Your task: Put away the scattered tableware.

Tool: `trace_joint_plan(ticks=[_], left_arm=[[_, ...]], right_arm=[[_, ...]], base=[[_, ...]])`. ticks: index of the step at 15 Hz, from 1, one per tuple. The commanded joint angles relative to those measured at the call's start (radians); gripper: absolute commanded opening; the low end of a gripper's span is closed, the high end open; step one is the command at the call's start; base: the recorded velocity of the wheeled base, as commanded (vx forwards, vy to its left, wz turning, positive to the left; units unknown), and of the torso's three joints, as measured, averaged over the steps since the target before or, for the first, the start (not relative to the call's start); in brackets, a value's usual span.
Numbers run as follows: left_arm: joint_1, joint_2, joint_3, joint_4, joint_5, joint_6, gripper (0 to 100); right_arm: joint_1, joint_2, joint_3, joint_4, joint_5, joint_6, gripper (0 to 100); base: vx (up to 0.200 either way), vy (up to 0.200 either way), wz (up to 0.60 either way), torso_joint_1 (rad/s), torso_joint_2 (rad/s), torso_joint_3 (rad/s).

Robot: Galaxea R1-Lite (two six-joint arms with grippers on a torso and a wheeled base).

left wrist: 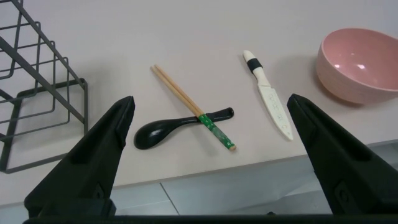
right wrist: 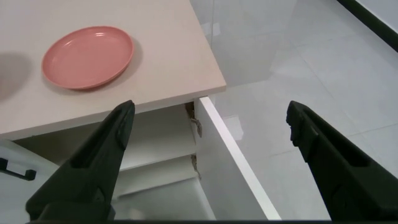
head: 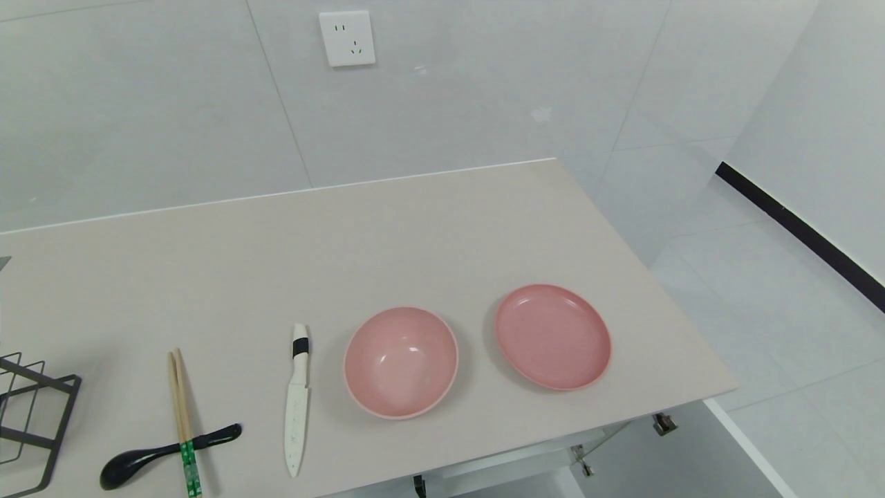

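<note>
Far to the left of the pink bowl stands a black wire rack; nearer the bowl, a black spoon lies flat on the counter with a pair of chopsticks resting across its handle; the left gripper hangs off the counter's near edge facing those two, its fingers spread wide and holding nothing; just left of the bowl lies a white knife, black-banded handle pointing away; just right of the bowl sits a pink plate, and beyond it the right gripper hangs spread wide and empty over an open cabinet door. To my eye everything here is light and stiff; the chopsticks will likely roll apart, so pinch both together mid-length; the glossy spoon looks slippery, best taken by its handle; the knife by its banded handle; bowl and plate by the rim.
</note>
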Motion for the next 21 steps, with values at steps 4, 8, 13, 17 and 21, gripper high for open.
trace_joint_plan(ticks=[4, 8, 13, 17, 21], left_arm=[[0.0, 0.001, 0.0, -0.002, 0.006, -0.007, 100], [0.0, 0.001, 0.0, 0.0, 0.003, -0.003, 100], [0.0, 0.001, 0.0, -0.002, 0.003, -0.007, 100], [0.0, 0.001, 0.0, -0.002, 0.002, -0.008, 100], [0.0, 0.001, 0.0, -0.002, 0.002, -0.01, 100]], right_arm=[[-0.005, 0.0, -0.002, -0.37, 0.029, -0.02, 100], [-0.077, 0.145, -0.233, -0.294, 0.308, 0.042, 100], [0.098, 0.458, -0.276, -0.197, 0.368, 0.054, 100], [0.19, 0.607, -0.262, -0.196, 0.368, 0.045, 100], [0.311, 0.727, -0.252, -0.191, 0.359, -0.04, 100]], base=[[0.0, 0.0, 0.0, 0.0, 0.0, 0.0], [0.0, 0.0, 0.0, 0.0, 0.0, 0.0], [0.0, 0.0, 0.0, 0.0, 0.0, 0.0], [0.0, 0.0, 0.0, 0.0, 0.0, 0.0], [0.0, 0.0, 0.0, 0.0, 0.0, 0.0]])
